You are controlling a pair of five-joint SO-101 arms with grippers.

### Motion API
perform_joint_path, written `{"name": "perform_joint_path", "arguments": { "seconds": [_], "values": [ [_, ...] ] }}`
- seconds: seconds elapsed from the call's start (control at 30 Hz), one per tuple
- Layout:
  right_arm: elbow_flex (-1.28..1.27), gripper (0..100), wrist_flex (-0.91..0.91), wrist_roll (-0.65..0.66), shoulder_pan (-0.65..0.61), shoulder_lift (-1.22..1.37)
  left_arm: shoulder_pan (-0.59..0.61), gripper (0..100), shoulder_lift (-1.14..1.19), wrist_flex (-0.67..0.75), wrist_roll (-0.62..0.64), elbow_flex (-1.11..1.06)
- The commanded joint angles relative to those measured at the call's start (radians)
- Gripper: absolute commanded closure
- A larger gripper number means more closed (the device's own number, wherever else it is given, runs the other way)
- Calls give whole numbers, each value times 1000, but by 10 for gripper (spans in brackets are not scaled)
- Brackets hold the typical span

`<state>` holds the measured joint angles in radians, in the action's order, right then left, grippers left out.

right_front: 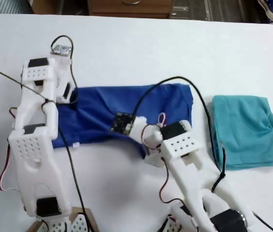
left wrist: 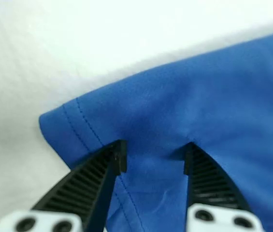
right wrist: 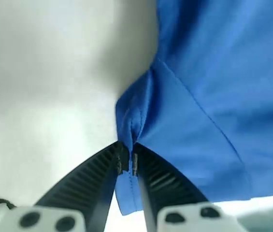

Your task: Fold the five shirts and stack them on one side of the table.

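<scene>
A blue shirt (right_front: pixel 102 113) lies spread across the middle of the white table (right_front: pixel 126 43). My left gripper (right_front: pixel 70 95) sits at its left far corner. In the left wrist view the left gripper (left wrist: pixel 154 159) is open, both fingertips (left wrist: pixel 119 157) pressed down on the blue shirt (left wrist: pixel 199 106) just behind its stitched corner. My right gripper (right_front: pixel 145 151) is at the shirt's near edge. The right wrist view shows the right gripper (right wrist: pixel 128 163) shut on a pinched fold of the blue shirt (right wrist: pixel 213 96) along its hem. A teal shirt (right_front: pixel 246 130) lies folded at the right.
Black cables (right_front: pixel 199 96) arc over the blue shirt from the right arm and trail down beside the left arm. Bare tabletop runs along the far side and at the near middle. Wooden furniture (right_front: pixel 131 7) stands beyond the far edge.
</scene>
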<state>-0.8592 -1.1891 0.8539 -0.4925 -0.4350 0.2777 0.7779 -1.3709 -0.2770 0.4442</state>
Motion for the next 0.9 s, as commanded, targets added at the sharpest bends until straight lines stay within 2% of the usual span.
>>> {"name": "perform_joint_path", "arguments": {
  "seconds": [0.0, 0.2, 0.4, 0.67, 0.77, 0.87],
  "values": [
    [21, 978, -4, 0, -33, -38, -12, 789, 8, 40, 6, 18],
    [-55, 964, 61, 0, -36, -38, -12, 789, 8, 40, 6, 18],
    [-97, 799, 70, 0, -35, -42, -12, 789, 8, 40, 6, 18],
    [92, 794, -81, 2, -33, -113, -12, 789, 8, 40, 6, 18],
    [176, 794, -77, 2, 28, -145, -12, 789, 8, 40, 6, 18],
    [186, 795, 53, 2, 154, -124, -12, 789, 8, 40, 6, 18]
  ]
}}
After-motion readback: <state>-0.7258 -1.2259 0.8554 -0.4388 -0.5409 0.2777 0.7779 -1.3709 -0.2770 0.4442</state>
